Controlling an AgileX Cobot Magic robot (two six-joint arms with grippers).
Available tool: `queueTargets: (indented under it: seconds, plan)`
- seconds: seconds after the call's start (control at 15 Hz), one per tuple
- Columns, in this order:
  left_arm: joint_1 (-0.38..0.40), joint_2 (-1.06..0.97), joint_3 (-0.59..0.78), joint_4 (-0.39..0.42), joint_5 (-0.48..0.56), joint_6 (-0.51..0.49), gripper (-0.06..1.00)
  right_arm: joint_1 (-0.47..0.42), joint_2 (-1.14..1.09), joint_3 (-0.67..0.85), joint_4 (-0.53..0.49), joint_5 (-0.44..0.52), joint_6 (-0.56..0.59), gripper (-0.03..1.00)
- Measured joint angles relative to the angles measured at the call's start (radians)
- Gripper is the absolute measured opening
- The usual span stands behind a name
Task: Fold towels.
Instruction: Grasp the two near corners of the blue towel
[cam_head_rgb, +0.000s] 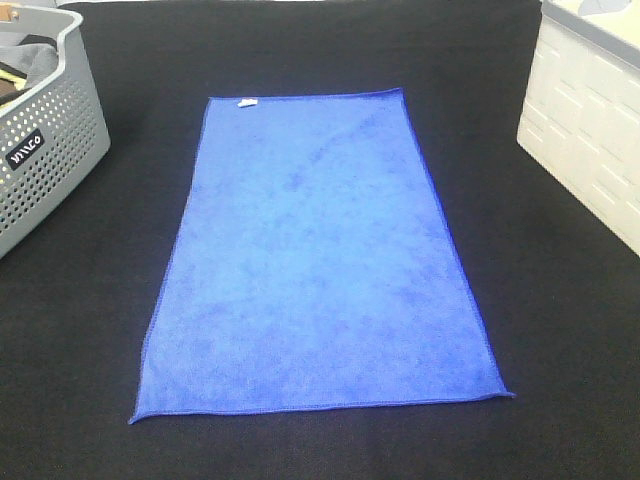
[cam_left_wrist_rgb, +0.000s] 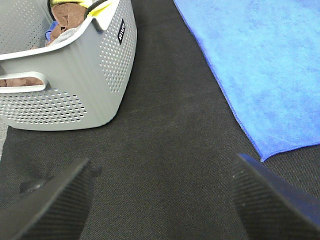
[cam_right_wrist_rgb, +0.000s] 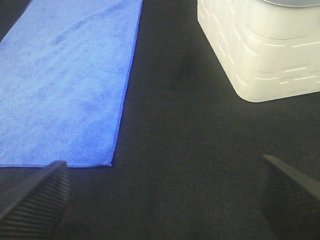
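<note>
A royal-blue fuzzy towel (cam_head_rgb: 320, 260) lies spread flat on the black table, long side running front to back, with a small white tag (cam_head_rgb: 246, 102) at its far edge. It shows in the left wrist view (cam_left_wrist_rgb: 265, 65) and in the right wrist view (cam_right_wrist_rgb: 65, 85). Neither gripper appears in the exterior high view. My left gripper (cam_left_wrist_rgb: 160, 200) is open and empty over bare table, off the towel's near left corner. My right gripper (cam_right_wrist_rgb: 165, 200) is open and empty over bare table, off the towel's near right corner.
A grey perforated basket (cam_head_rgb: 40, 150) holding cloths stands at the far left; it shows in the left wrist view (cam_left_wrist_rgb: 70, 80). A white bin (cam_head_rgb: 590, 130) stands at the far right, also in the right wrist view (cam_right_wrist_rgb: 265, 45). Black cloth (cam_head_rgb: 560, 330) covers the table.
</note>
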Motion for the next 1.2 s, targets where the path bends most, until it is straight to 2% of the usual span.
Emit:
queueTargets:
  seconds: [1.2]
  plan:
    - [0.000, 0.000, 0.000, 0.000, 0.000, 0.000, 0.73, 0.000, 0.000, 0.000, 0.000, 0.000, 0.000, 0.94]
